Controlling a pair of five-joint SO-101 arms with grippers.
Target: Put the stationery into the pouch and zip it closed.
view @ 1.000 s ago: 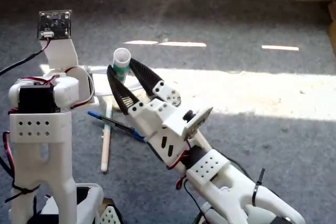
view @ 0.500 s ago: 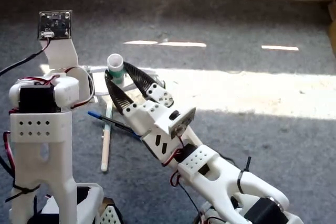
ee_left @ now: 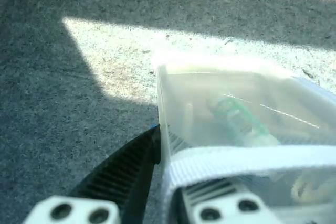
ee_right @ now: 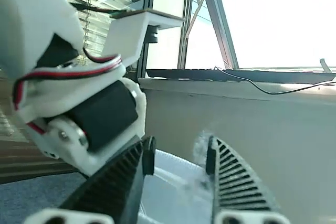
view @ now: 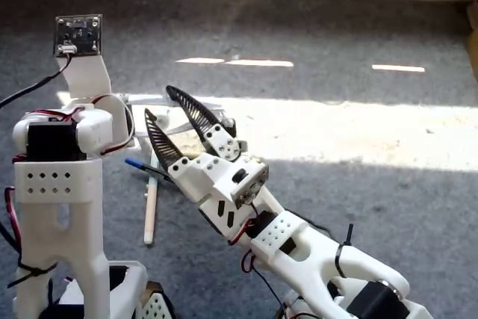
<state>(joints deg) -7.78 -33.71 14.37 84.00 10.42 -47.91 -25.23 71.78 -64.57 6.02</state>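
Above the clear pouch (ee_left: 236, 98), the right gripper (view: 158, 101) hangs spread, with a green tube (ee_left: 239, 121) lying inside. The left gripper (ee_left: 163, 145) pinches the pouch's rim. Beside the pouch lie a blue pen (view: 142, 166) and a pale stick (view: 150, 211), best taken mid-barrel while the mouth is held steady.

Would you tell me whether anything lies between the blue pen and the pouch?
Nothing visible on the carpet does. The blue pen lies near the pouch, with the open right tool hanging over that area.
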